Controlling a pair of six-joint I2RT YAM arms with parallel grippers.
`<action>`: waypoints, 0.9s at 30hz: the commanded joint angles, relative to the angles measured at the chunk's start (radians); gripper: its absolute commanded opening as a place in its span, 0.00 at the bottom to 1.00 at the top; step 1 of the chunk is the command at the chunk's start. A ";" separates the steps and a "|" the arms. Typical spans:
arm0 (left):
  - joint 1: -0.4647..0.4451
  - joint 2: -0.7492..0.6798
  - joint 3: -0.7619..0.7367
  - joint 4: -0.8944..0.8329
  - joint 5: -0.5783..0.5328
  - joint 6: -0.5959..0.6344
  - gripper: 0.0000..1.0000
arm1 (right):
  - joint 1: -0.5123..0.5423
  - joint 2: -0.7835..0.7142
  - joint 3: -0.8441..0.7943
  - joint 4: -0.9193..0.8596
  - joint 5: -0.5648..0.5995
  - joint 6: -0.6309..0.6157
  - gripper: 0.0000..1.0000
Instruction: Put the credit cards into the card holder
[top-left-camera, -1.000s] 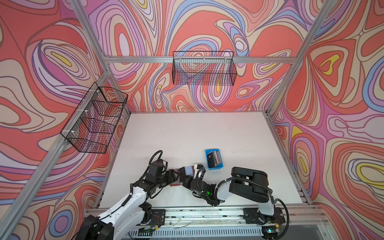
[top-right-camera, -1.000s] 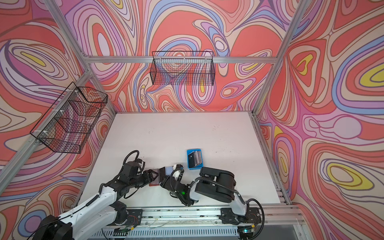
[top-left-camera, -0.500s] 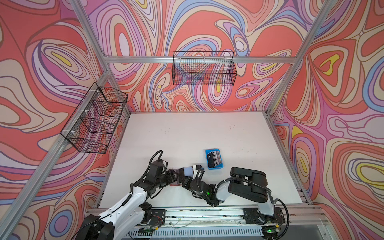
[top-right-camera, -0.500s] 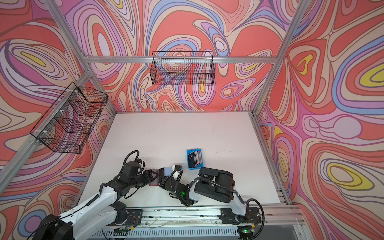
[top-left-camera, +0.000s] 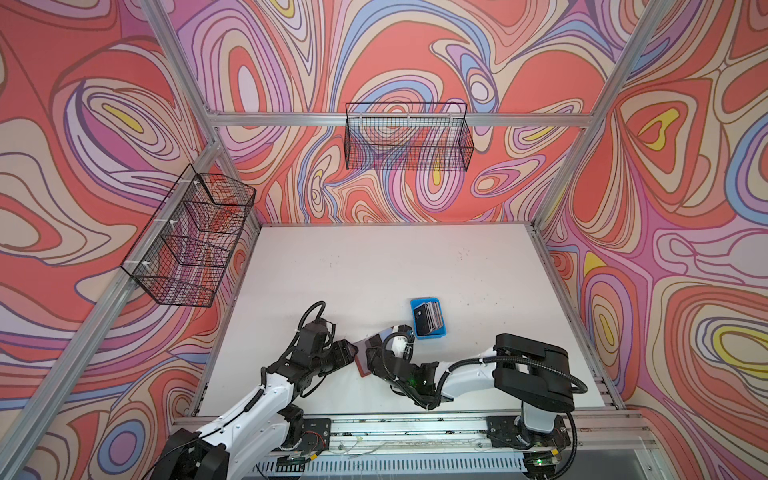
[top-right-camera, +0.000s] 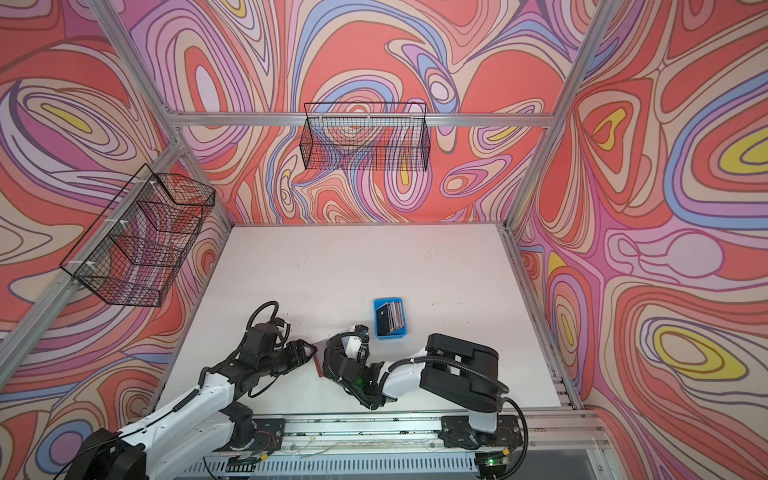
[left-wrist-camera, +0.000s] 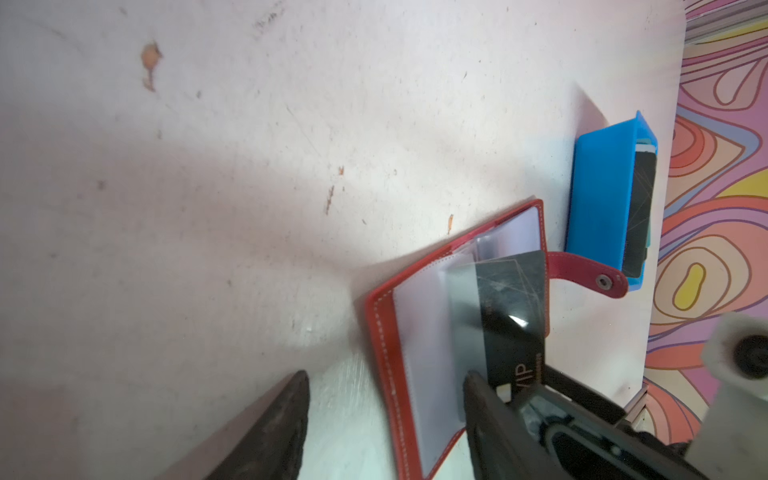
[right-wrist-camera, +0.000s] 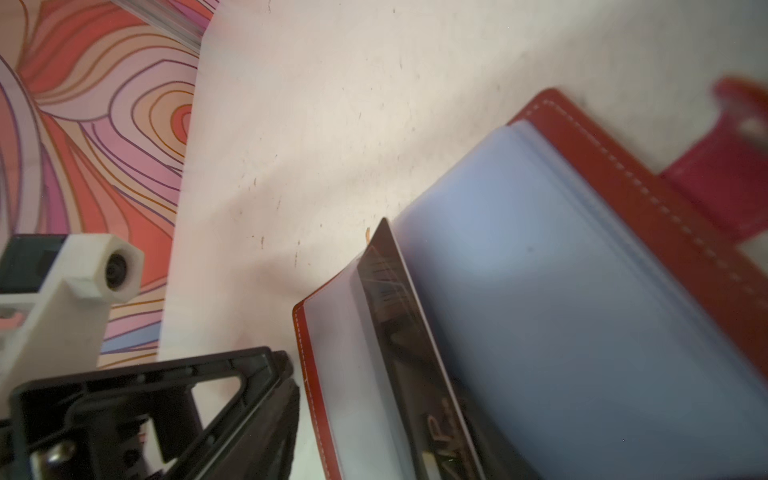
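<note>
The red-brown card holder (left-wrist-camera: 384, 332) lies open near the table's front, and my two grippers meet over it (top-left-camera: 362, 365). A black credit card (left-wrist-camera: 511, 299) stands partly pushed into one of its clear sleeves (right-wrist-camera: 399, 316). My right gripper (top-left-camera: 372, 349) is open, its jaws either side of that card's outer end. One of its fingers (right-wrist-camera: 282, 407) stands well off the card. My left gripper (left-wrist-camera: 386, 374) is open astride the holder's near cover and sleeves. The other credit cards (top-left-camera: 430, 318) sit stacked in a blue tray (top-left-camera: 424, 300).
The blue tray (left-wrist-camera: 598, 187) stands just beyond the holder's snap tab (left-wrist-camera: 602, 282). Wire baskets hang on the back wall (top-left-camera: 407, 141) and the left wall (top-left-camera: 187, 245). Bare white table (top-left-camera: 374, 266) stretches behind the grippers.
My right gripper has opened and let go of the black card, which stays in the sleeve. The left gripper and left arm have hardly moved.
</note>
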 joint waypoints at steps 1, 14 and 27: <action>-0.009 0.022 -0.045 -0.071 0.004 -0.006 0.61 | 0.000 -0.003 0.021 -0.226 0.062 -0.027 0.65; -0.012 -0.012 -0.055 -0.012 0.086 -0.025 0.51 | -0.060 -0.111 -0.013 -0.297 0.076 -0.103 0.75; -0.127 0.021 0.005 0.026 0.043 -0.081 0.46 | -0.179 -0.166 0.001 -0.364 -0.015 -0.316 0.77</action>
